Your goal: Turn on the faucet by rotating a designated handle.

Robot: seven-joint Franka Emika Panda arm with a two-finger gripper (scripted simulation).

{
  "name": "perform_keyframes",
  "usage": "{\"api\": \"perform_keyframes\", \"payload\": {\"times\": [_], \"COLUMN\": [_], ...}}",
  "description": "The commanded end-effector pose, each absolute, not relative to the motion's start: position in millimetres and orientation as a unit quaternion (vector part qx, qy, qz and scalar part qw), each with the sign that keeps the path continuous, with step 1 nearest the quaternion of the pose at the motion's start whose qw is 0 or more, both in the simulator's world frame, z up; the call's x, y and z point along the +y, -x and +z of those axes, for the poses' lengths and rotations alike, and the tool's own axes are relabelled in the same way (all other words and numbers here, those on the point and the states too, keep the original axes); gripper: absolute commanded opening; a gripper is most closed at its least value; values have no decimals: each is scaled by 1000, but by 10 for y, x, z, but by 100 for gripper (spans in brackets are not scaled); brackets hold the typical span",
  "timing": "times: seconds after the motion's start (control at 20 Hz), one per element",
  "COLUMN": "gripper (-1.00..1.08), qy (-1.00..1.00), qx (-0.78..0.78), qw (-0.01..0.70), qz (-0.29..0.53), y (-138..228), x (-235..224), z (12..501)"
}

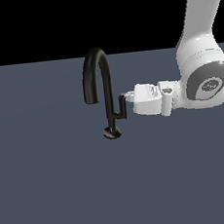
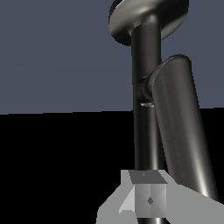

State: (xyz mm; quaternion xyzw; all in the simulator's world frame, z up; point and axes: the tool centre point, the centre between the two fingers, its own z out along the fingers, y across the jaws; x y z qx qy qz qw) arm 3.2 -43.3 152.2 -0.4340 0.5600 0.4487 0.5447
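Jaws of my gripper (image 1: 127,98) reach the upper end of the handle (image 1: 122,107); whether they clamp it I cannot tell. Beside them stands the black faucet (image 1: 100,88) on grey floor (image 1: 53,188). Turning seems mostly ahead.

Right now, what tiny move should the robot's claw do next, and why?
Probably a gentle push on the handle's top to tip it over and down about its short horizontal pivot. The claw sits level with the handle's upright bar, its fingertips right at the bar's top. Whether they touch cannot be told, so it should creep.
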Motion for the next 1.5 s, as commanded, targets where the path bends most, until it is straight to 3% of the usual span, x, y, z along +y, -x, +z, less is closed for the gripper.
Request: {"api": "perform_keyframes", "payload": {"times": [0.0,0.25,0.95,1.05,1.45], "gripper": [-100,-100,-100,-100,-100], "qy": [434,435,434,440,436], "qx": [558,559,558,553,557], "qw": [544,546,544,551,546], "qz": [452,448,452,444,450], "y": [70,96,665,545,762], "x": [-410,-404,-279,-305,-257], "z": [1565,1596,1372,1484,1019]}}
